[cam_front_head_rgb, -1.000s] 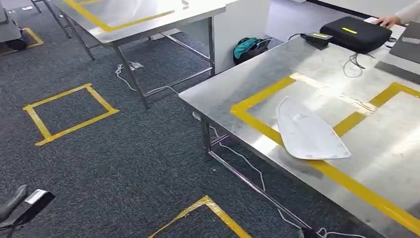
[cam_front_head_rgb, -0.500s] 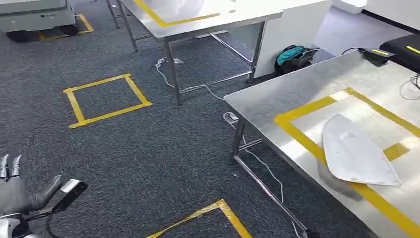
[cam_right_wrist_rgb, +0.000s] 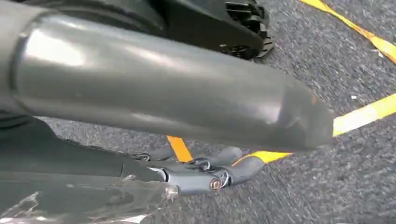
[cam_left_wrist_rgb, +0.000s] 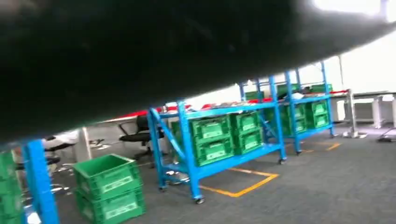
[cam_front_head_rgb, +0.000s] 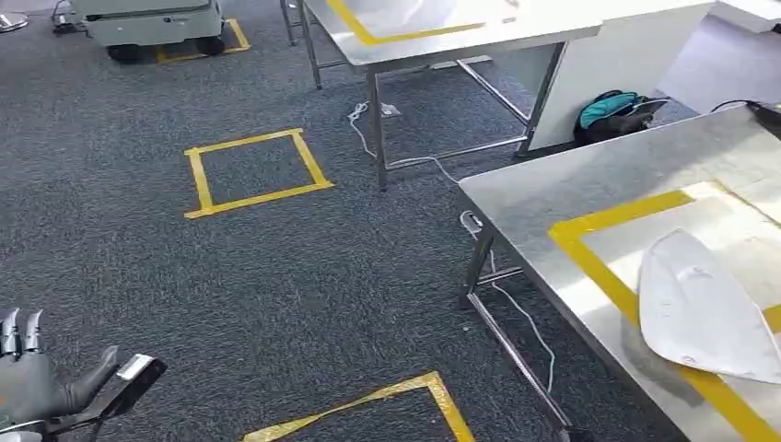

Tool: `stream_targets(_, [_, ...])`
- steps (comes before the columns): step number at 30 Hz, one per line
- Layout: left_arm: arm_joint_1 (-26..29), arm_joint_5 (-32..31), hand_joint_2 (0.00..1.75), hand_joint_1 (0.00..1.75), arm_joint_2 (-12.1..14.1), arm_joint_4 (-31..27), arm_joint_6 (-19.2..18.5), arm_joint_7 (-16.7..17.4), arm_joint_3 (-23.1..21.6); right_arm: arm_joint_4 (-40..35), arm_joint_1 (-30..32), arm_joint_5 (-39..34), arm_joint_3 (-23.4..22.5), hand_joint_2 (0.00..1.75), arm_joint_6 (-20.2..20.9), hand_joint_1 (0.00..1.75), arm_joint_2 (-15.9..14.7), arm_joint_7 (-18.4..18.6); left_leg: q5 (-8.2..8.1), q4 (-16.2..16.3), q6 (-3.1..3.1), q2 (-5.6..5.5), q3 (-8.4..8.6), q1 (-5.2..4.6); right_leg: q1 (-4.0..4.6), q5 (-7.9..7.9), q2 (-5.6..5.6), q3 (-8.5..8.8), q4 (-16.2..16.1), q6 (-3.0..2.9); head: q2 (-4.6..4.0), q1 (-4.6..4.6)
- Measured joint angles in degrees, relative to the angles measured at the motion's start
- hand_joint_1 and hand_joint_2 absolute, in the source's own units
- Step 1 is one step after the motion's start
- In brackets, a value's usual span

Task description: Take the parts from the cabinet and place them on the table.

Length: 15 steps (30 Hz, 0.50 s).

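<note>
We see the white part (cam_front_head_rgb: 698, 308) lying flat on the steel table (cam_front_head_rgb: 589, 175), at the right of the head view, across the yellow tape border (cam_front_head_rgb: 599, 262). Its long axis runs from its narrow rounded end, pointing away from us, to its broad end, toward the near right. The left hand (cam_front_head_rgb: 32, 382) hangs low at the left with fingers spread, holding nothing. The right hand (cam_right_wrist_rgb: 205, 172) shows straight fingers over the carpet (cam_front_head_rgb: 304, 276); we cannot tell whether it holds anything. Compared with 0.5 s ago, the whole scene has shifted right: the camera has turned left.
</note>
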Motion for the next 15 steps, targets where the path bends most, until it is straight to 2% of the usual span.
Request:
stream_targets(1, [-0.15, 0.19, 0.0, 0.0, -0.28, 0.3, -0.02, -0.76, 0.72, 0.0, 0.0, -0.07, 0.0, 0.0, -0.17, 0.0, 0.19, -0.04, -0.71, -2.07, 0.2, 1.31, 0.69, -0.6, 0.53, -0.34, -0.39, -0.08, 0.26, 0.44, 0.0, -0.15])
stream_targets(2, [-0.07, 0.7, 0.0, 0.0, -0.64, 0.52, -0.02, -1.53, 1.27, 0.0, -0.05, -0.15, 0.0, 0.0, -0.33, 0.0, 0.41, -0.11, -0.32, -2.04, 0.85, 0.36, 0.58, -0.38, 0.56, -0.39, -0.74, -0.16, 0.14, 0.68, 0.0, 0.15])
stream_targets(4, [0.15, 1.83, 0.0, 0.0, -1.24, 1.14, -0.11, -3.42, 3.15, 0.0, -0.45, -0.28, 0.0, 0.0, -1.2, 0.0, 1.13, -0.15, -0.29, -2.03, 1.37, -0.76, 0.32, -0.68, 0.44, -0.28, -1.91, 0.37, -0.23, 1.07, 0.0, 0.02])
stream_targets(5, [0.05, 2.27, 0.0, 0.0, -1.46, 1.46, -0.11, -4.22, 4.31, -0.02, -0.75, -0.28, 0.0, 0.0, -1.66, 0.0, 1.62, -0.04, -0.01, -2.32, 1.8, -1.38, 0.35, -0.52, 0.43, -0.45, -2.41, 0.49, -0.15, 1.45, 0.0, -0.04])
stream_targets(6, [-0.05, 2.51, 0.0, 0.0, -1.71, 1.64, -0.11, -4.96, 5.14, -0.04, -1.0, -0.28, 0.0, 0.0, -2.21, 0.0, 1.79, 0.09, 0.2, -2.44, 2.11, -1.83, 0.4, -0.14, 0.16, -1.05, -0.32, -0.04, 0.51, 1.92, 0.0, 0.0])
stream_targets(7, [-0.21, 2.73, 0.0, 0.0, -1.86, 1.73, -0.11, -5.33, 5.51, -0.04, -1.07, -0.26, 0.0, 0.0, -2.43, 0.0, 1.9, 0.22, 0.2, -2.44, 2.13, -2.02, 0.42, -0.07, 0.19, -1.58, 1.44, -0.35, 1.18, 2.06, 0.0, 0.22])
stream_targets(8, [-0.59, 3.06, 0.0, 0.0, -1.97, 1.99, -0.11, -5.66, 6.19, -0.04, -1.15, -0.26, 0.0, 0.0, -2.7, 0.0, 2.33, 0.3, 0.24, -2.44, 2.38, -2.67, 0.41, 0.06, 0.06, -3.23, 3.98, -1.35, 3.92, 2.15, 0.0, 0.26])
stream_targets(9, [-1.13, 3.41, 0.0, 0.0, -2.05, 2.47, -0.09, -6.31, 6.93, -0.04, -1.1, -0.26, 0.0, 0.0, -2.97, 0.0, 3.04, 0.57, 0.35, -2.44, 2.75, -3.6, 0.34, 0.06, 0.01, -6.17, 4.84, -4.0, 9.86, 2.28, 0.0, 0.26])
stream_targets(10, [-1.47, 3.58, 0.0, 0.0, -2.14, 2.82, -0.09, -6.58, 7.26, -0.04, -1.0, -0.26, 0.02, 0.0, -3.02, 0.0, 3.08, 0.85, 0.38, -2.43, 2.84, -4.21, 0.29, 0.02, 0.01, -7.98, 4.91, -6.01, 13.97, 2.32, 0.0, 0.24])
stream_targets(11, [-1.74, 3.65, 0.0, 0.0, -2.23, 3.34, -0.09, -6.81, 7.91, -0.04, -0.93, -0.35, 0.02, 0.0, -3.08, 0.0, 3.19, 0.96, 0.41, -2.42, 2.86, -4.95, 0.27, -0.01, 0.02, -9.12, 4.91, -7.76, 17.19, 2.31, 0.0, 0.24])
stream_targets(12, [-1.91, 3.76, 0.0, 0.0, -2.25, 3.8, -0.09, -7.01, 8.48, -0.04, -0.94, -0.5, 0.0, 0.0, -3.15, 0.0, 3.21, 0.98, 0.43, -2.4, 2.84, -5.6, 0.26, 0.0, -0.01, -9.08, 4.9, -8.74, 18.57, 2.32, 0.0, 0.24])
stream_targets(13, [-2.05, 3.93, 0.0, 0.0, -2.25, 4.24, -0.09, -7.28, 9.27, -0.04, -1.04, -0.67, 0.0, 0.0, -3.13, 0.0, 3.32, 0.85, 0.47, -2.38, 2.77, -6.23, 0.28, 0.06, -0.11, -7.54, 4.9, -8.38, 17.23, 2.27, 0.0, 0.26])
stream_targets(14, [-2.28, 4.18, 0.0, 0.0, -2.38, 4.63, -0.09, -7.69, 9.88, -0.07, -1.14, -0.72, 0.0, 0.0, -2.97, 0.0, 3.36, 0.57, 0.53, -2.35, 2.66, -6.85, 0.29, 0.14, -0.27, -5.13, 4.91, -6.88, 13.84, 2.29, 0.0, 0.24])
stream_targets(15, [-2.56, 4.22, 0.0, 0.0, -2.53, 4.96, -0.09, -8.17, 10.68, -0.07, -1.22, -0.72, -0.02, 0.0, -2.93, 0.0, 3.36, 0.28, 0.6, -2.29, 2.4, -7.57, 0.3, 0.28, -0.51, -2.2, 5.16, -4.33, 8.54, 2.33, 0.0, 0.24])
